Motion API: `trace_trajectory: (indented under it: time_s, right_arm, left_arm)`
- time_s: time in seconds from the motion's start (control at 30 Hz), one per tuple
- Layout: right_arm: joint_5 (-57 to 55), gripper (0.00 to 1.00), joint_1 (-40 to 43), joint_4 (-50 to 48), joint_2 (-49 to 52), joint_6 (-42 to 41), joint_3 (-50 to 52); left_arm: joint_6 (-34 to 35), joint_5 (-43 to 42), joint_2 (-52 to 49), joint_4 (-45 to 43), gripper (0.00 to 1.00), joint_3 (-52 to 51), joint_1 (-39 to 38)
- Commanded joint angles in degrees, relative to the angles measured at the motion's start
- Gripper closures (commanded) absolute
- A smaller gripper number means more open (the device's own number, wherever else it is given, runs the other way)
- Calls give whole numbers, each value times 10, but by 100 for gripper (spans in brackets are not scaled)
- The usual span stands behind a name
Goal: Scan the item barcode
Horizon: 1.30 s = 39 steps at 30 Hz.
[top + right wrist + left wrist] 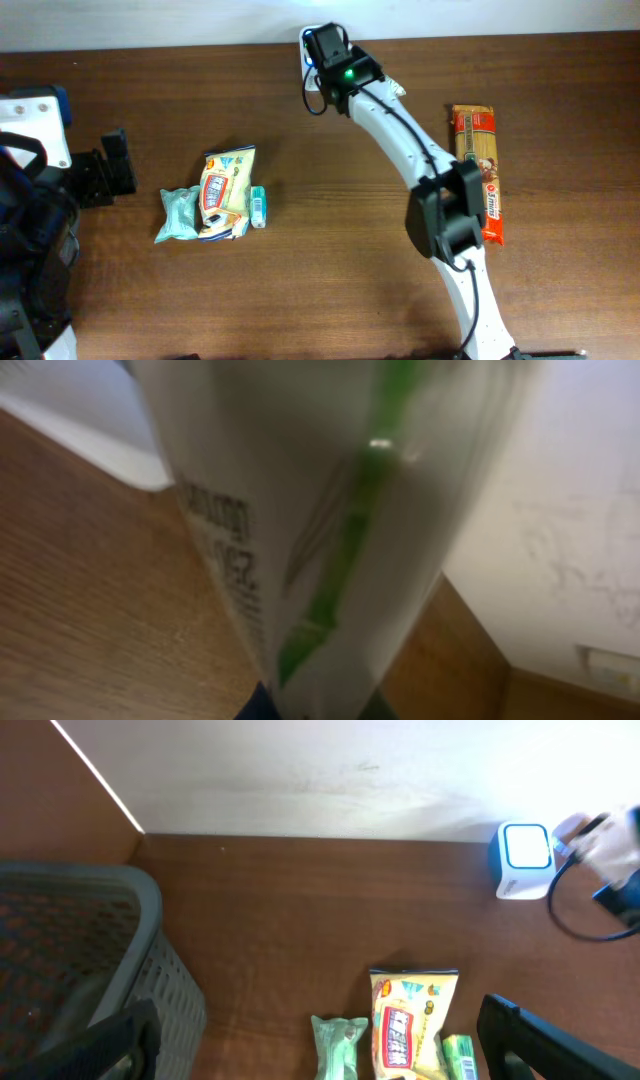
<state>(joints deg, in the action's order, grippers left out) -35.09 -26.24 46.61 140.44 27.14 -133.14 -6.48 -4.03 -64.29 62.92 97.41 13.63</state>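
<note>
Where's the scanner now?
In the left wrist view, the scanner sits at the far edge of the table by the wall, beside the right gripper and its packet.

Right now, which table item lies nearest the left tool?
The pale green packet, leftmost of the cluster, facing the left tool; the yellow snack bag and orange spaghetti pack lie farther right.

The table [250, 300] is made of brown wood, finely grained, with a smooth, dull sheen. The packet [330, 510] is formed of thin, translucent plastic film, glossy where light is caught. The snack bag [225, 185] and the pasta pack [475, 135] are wrapped in shiny printed film. The scanner [524, 860] is cased in smooth white plastic. The basket [120, 950] is moulded in matt grey plastic with a mesh texture. The wall [300, 780] is finished in matt white, faintly scuffed.
</note>
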Motion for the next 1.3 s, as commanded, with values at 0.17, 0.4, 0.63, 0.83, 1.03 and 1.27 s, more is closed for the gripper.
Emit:
trace_trajectory:
  time_s: [0.17, 0.4, 0.63, 0.83, 1.03, 1.27]
  right_arm:
    - [283, 96, 42, 414, -140, -294, 9]
    - [332, 96, 156, 380, -139, -296, 262]
    - [329, 31, 232, 364, -139, -285, 295]
    - [533, 45, 169, 425, -140, -274, 83]
    - [589, 48, -5, 285, -135, -335, 181]
    - [494, 29, -137, 74, -133, -476, 265]
  left_arm:
    - [-9, 4, 2, -2, 1, 4, 2]
    - [-9, 4, 2, -2, 1, 4, 2]
    - [-9, 4, 2, -2, 1, 4, 2]
    - [-9, 4, 2, -2, 1, 4, 2]
    - [-9, 4, 2, -2, 1, 4, 2]
    - [-9, 4, 2, -2, 1, 4, 2]
